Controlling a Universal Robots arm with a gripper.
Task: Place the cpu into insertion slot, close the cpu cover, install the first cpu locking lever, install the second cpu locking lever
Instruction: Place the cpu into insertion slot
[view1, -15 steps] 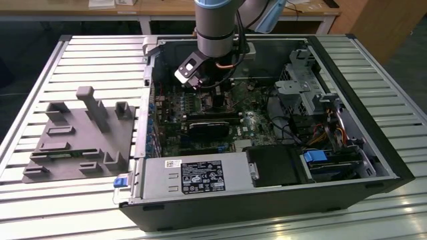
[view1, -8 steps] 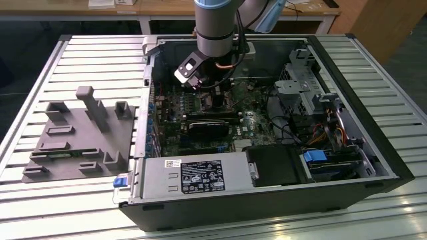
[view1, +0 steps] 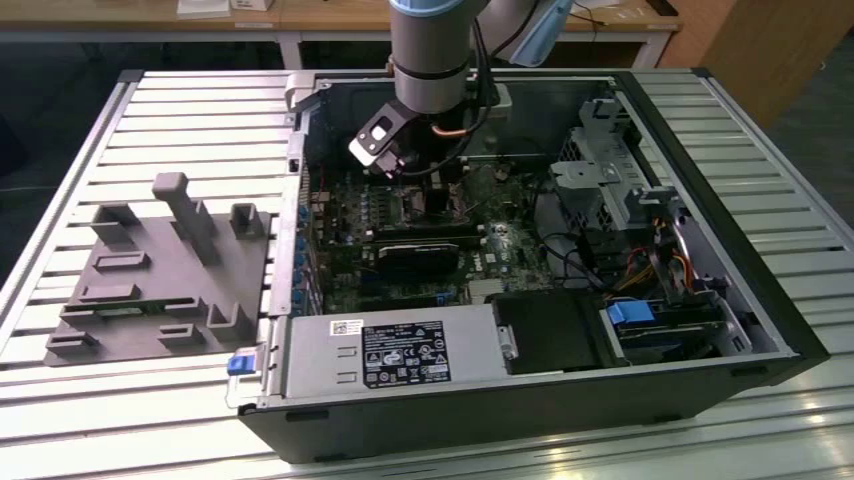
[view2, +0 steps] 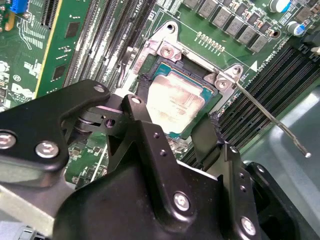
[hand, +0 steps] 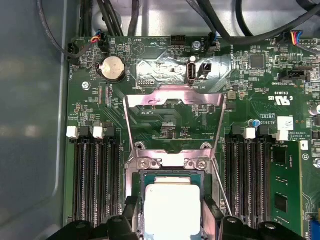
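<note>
The cpu (hand: 172, 207), flat, square, matte silver, looks seated in the insertion slot (view2: 186, 68), so we reckon step one's nearly done. The gripper (view2: 177, 104) straddles its opposite edges, fully open. Moving away calls for a straight lift. The cpu cover (hand: 175, 96), a thin shiny frame, stands open. In the exterior view the power supply (view1: 387, 350) sits at six o'clock from the gripper.

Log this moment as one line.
pincer at cpu | cpu at insertion slot | cpu cover open | locking lever unlatched
</note>
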